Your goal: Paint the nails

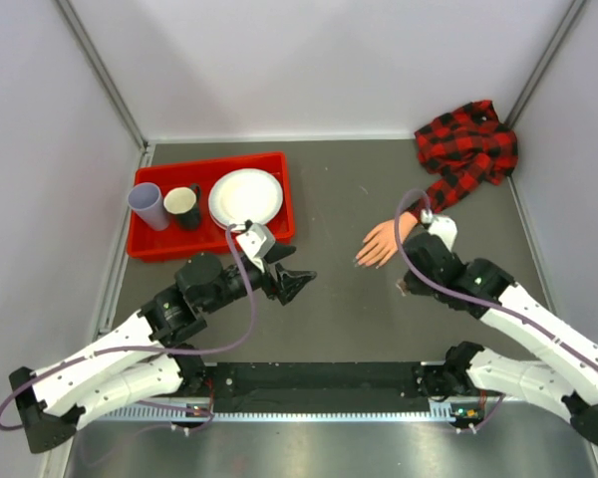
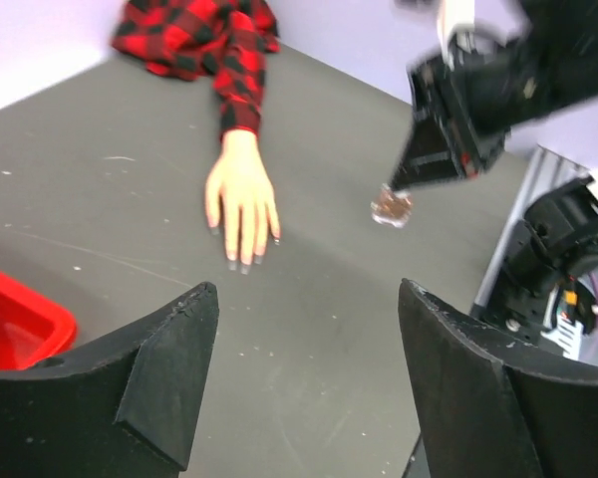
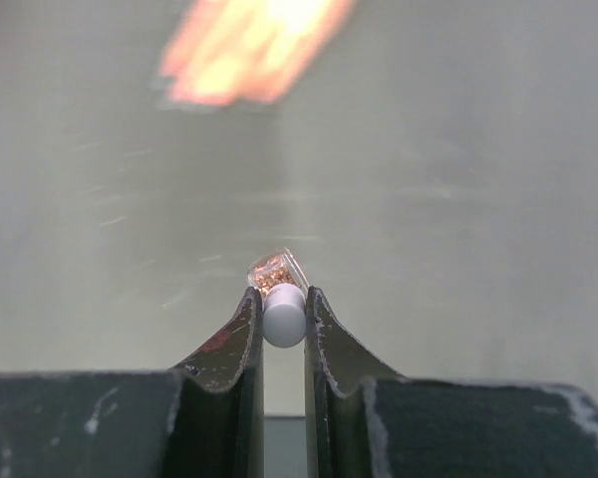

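One bottle [image 3: 277, 271]: small and clear with coppery glitter inside. It hangs tilted from its pale cap [image 3: 284, 317], well above the table [image 1: 339, 329], right of centre toward the near edge.
right gripper [image 3: 282, 295]: clenched on the cap, with the glass body poking out past the fingertips.
left gripper [image 2: 307, 299]: released, jaws wide with nothing between them, left of centre and facing the hand and bottle.
hand [image 1: 382, 244]: palm down on the right half at mid-depth, fingers spread toward the left edge. The plaid sleeve [image 1: 466, 149] runs to the far right corner.
nails [image 2: 244, 267]: on the fingertips just far-left of the bottle. They are tiny and look dark, and I cannot tell whether they are painted.
step: probably opening the bottle, since the brush is not out.
how: level the bottle first. The left gripper should clamp the glass body low, then the right twists the cap and lifts straight up. Stroke lightly along each finger.
risk: the tilted glass may slip or spill, and a hard press would shove the hand.
other: red tray [image 1: 145, 249] at the far left corner, holding two cups [image 1: 148, 204] and a plate [image 1: 245, 196].
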`<act>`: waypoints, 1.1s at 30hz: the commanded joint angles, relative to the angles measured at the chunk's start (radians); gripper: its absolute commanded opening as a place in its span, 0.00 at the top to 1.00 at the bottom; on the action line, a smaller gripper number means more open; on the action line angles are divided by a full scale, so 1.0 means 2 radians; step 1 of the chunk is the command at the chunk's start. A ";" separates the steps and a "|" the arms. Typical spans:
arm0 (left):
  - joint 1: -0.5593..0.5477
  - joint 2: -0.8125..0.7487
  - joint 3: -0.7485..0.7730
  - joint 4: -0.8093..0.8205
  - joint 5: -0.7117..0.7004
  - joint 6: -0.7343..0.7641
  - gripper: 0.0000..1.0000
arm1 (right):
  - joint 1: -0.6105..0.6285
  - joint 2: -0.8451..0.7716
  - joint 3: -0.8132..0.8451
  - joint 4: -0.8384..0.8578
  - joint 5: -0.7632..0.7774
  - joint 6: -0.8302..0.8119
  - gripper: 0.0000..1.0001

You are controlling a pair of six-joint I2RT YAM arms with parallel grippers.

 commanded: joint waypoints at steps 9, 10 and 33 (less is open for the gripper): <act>0.001 -0.030 -0.031 0.014 -0.038 -0.011 0.23 | -0.075 0.005 -0.114 0.047 0.130 0.127 1.00; 0.001 -0.030 -0.033 0.016 -0.038 -0.012 0.24 | -0.075 0.009 -0.120 0.056 0.133 0.131 1.00; 0.001 -0.068 -0.055 0.007 -0.059 -0.018 0.23 | -0.075 0.066 -0.173 0.169 0.133 0.162 0.95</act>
